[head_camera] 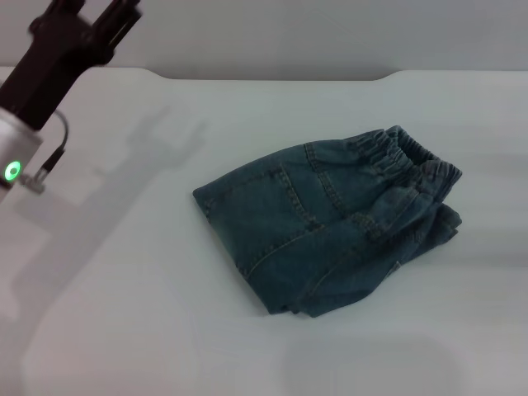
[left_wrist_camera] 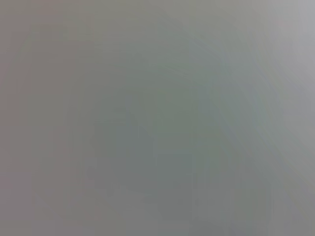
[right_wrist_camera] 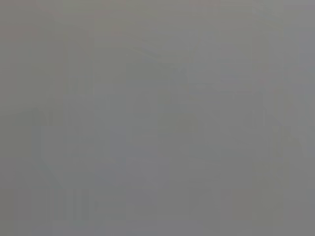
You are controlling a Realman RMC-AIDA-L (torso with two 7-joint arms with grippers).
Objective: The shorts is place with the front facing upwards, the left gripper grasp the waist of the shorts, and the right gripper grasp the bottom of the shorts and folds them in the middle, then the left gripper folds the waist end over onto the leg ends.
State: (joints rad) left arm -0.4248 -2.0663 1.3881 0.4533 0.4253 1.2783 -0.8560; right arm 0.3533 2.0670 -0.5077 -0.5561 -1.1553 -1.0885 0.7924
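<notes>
At the far left of the head view I see the left end effector [head_camera: 92,16] raised high above the white desk [head_camera: 124,289], well apart from the cloth, and I cannot tell whether its fingers are apart or together; the right end effector is out of sight, and both wrist views give only grey blur. Toward the right lie the shorts [head_camera: 326,223], already a compact folded packet of soft blue denim with stitched seams, the waist of the shorts [head_camera: 404,153] puckered along the far edge, so I judge that only a clean retreat remains, arm kept high.
</notes>
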